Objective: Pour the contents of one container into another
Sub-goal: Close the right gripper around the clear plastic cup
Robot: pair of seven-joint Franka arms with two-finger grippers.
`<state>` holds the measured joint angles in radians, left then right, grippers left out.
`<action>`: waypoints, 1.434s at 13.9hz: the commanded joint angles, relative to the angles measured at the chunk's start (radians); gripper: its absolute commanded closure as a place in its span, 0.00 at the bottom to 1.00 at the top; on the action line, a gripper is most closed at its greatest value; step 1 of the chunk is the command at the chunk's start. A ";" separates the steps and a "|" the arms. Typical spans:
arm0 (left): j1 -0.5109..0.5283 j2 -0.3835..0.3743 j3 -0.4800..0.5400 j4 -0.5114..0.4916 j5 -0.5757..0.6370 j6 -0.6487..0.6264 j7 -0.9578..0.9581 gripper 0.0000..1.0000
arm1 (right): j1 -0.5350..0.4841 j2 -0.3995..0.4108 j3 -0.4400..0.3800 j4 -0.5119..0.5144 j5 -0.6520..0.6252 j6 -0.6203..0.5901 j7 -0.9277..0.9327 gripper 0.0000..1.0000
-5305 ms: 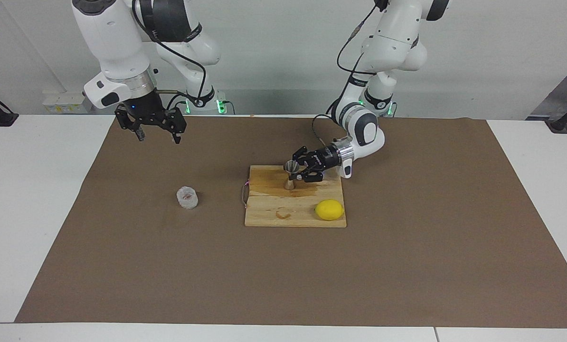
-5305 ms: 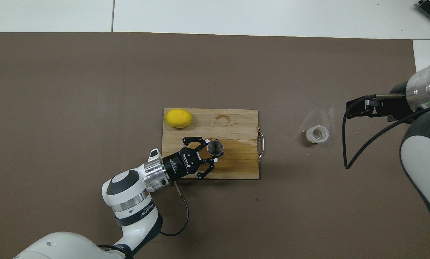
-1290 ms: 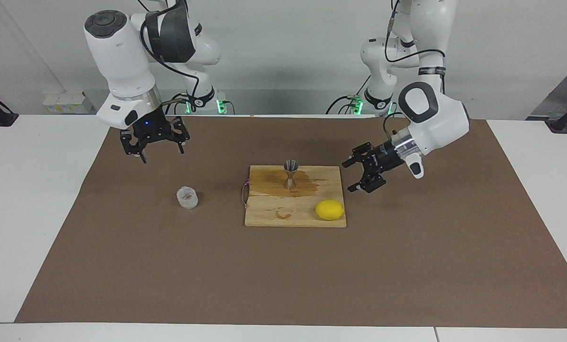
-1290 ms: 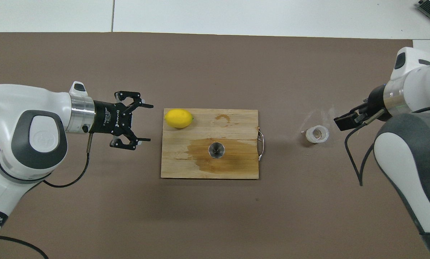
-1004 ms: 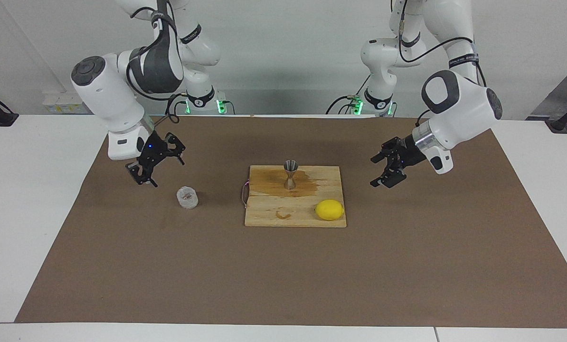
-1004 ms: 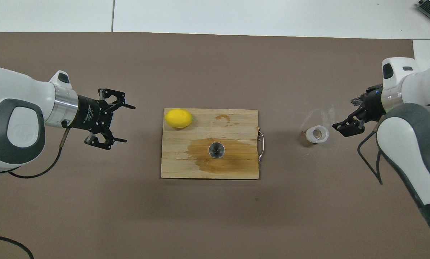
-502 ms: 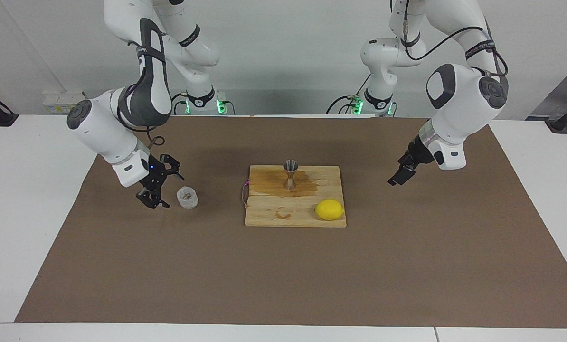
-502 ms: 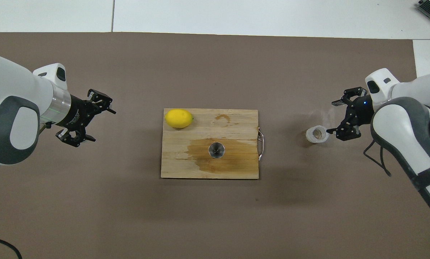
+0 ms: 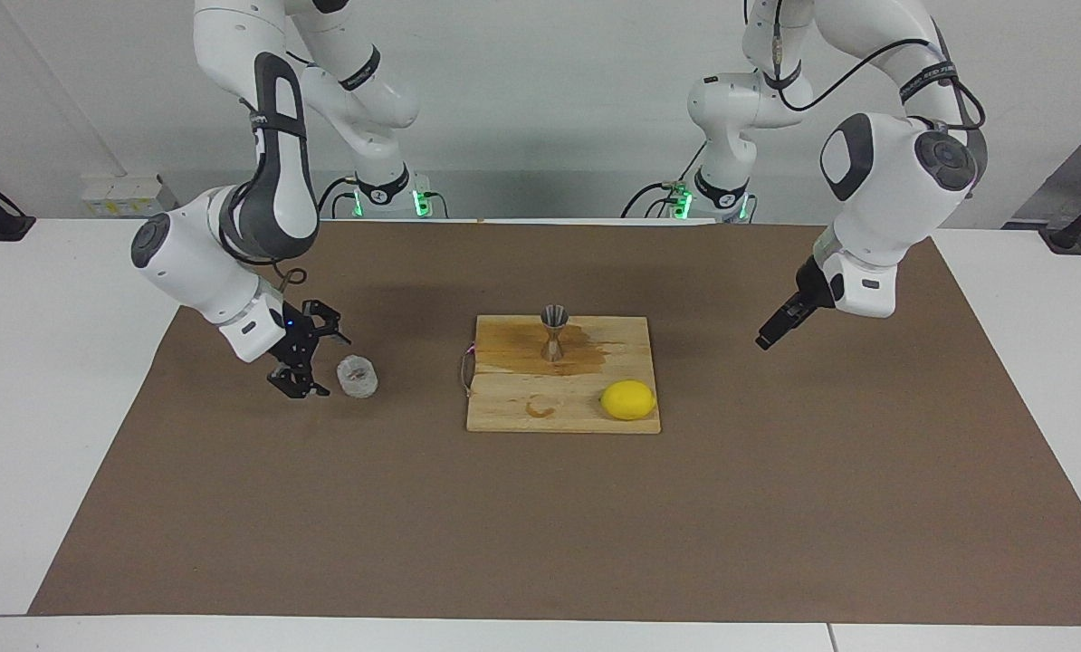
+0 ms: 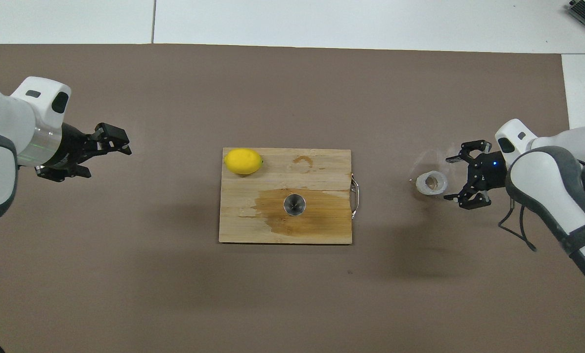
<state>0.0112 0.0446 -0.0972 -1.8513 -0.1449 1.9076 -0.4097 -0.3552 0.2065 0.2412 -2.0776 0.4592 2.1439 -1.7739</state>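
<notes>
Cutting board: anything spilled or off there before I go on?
Yes. A dark wet patch spreads across the cutting board around the upright jigger, and a ring-shaped stain marks the wood near the lemon.

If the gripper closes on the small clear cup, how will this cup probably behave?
The clear cup is squat and wide, so it probably will not tip. Its knobbly sides should help the open right gripper hold it. It looks light, so a one-sided touch may slide it on the brown mat.
</notes>
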 commanded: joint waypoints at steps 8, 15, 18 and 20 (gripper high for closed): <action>0.082 0.018 -0.019 0.277 0.083 -0.229 0.474 0.00 | -0.030 0.114 0.010 -0.039 0.212 0.060 -0.260 0.00; 0.032 0.008 -0.010 0.276 0.144 -0.265 0.418 0.00 | -0.027 0.116 0.010 -0.056 0.239 0.077 -0.269 0.00; 0.047 -0.011 0.010 0.279 0.097 -0.269 0.433 0.00 | -0.027 0.116 0.012 -0.056 0.239 0.076 -0.269 0.30; 0.047 -0.025 0.011 0.277 0.097 -0.275 0.434 0.00 | -0.027 0.116 0.012 -0.056 0.240 0.076 -0.269 0.43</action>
<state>0.0515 0.0405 -0.0842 -1.5856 -0.0337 1.6666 0.0200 -0.3708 0.3241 0.2419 -2.1106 0.6700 2.2090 -2.0130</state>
